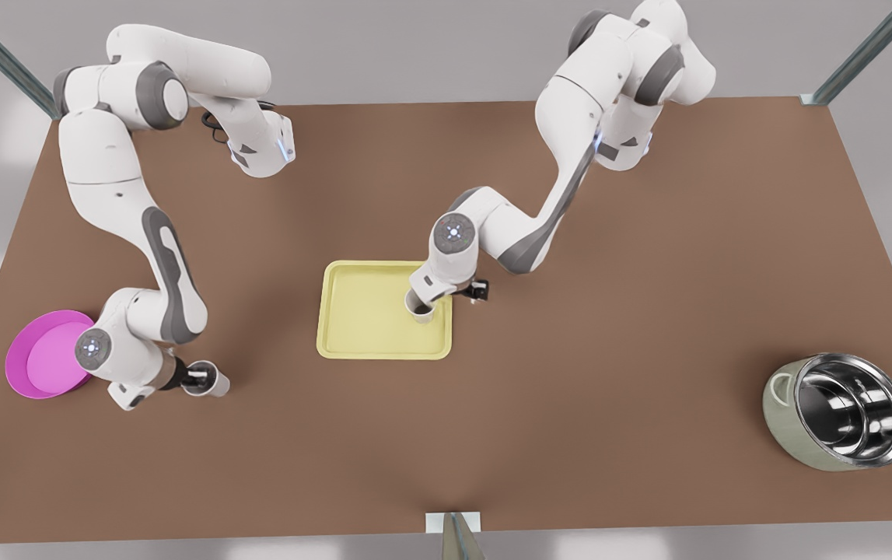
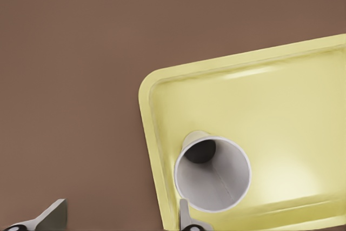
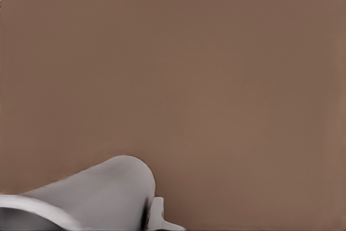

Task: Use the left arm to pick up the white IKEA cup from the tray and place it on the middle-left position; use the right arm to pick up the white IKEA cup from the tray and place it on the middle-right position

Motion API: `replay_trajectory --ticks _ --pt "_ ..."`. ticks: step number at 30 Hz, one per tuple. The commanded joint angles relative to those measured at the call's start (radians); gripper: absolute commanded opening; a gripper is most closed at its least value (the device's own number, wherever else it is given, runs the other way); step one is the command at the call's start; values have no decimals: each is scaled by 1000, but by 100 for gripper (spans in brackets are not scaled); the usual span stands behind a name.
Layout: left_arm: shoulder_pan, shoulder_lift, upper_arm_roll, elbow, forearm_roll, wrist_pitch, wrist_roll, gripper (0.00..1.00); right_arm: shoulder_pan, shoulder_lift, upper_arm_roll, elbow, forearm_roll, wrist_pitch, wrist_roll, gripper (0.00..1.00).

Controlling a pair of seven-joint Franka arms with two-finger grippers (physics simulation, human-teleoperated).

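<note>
A white cup (image 1: pixel 421 311) (image 2: pixel 212 175) stands upright near a corner of the pale yellow tray (image 1: pixel 360 311) (image 2: pixel 292 106). My left gripper (image 1: pixel 424 298) (image 2: pixel 118 219) hangs over that corner, open; the cup lies just outside one fingertip (image 2: pixel 184 216), not between the two. Toward the front view's left, my right gripper (image 1: pixel 198 379) is shut on a second white cup (image 1: pixel 217 383) (image 3: pixel 102 196), held tilted on its side just over the bare brown table. In the right wrist view one finger (image 3: pixel 157 213) presses against this cup.
A round magenta dish (image 1: pixel 45 355) lies at the table's edge on the front view's left, close behind the right arm's wrist. A steel pot (image 1: pixel 842 411) stands upright at the front view's far right. Bare brown tabletop (image 1: pixel 609 350) spreads between tray and pot.
</note>
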Motion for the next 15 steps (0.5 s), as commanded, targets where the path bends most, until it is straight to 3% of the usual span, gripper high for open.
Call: replay_trajectory --ticks 1,9,12,15 --pt "-15 15 0 -3 29 83 -358 100 -14 -15 16 3 -64 -39 -85 100" --pt "-43 81 11 -3 46 207 -370 100 -22 -23 23 12 -64 -73 -87 100" --pt "-41 111 11 -4 48 247 -388 100 -22 -52 32 100 -31 -248 -87 100" --pt "-43 146 11 0 49 276 -404 100 -19 -236 37 110 2 -414 -79 100"
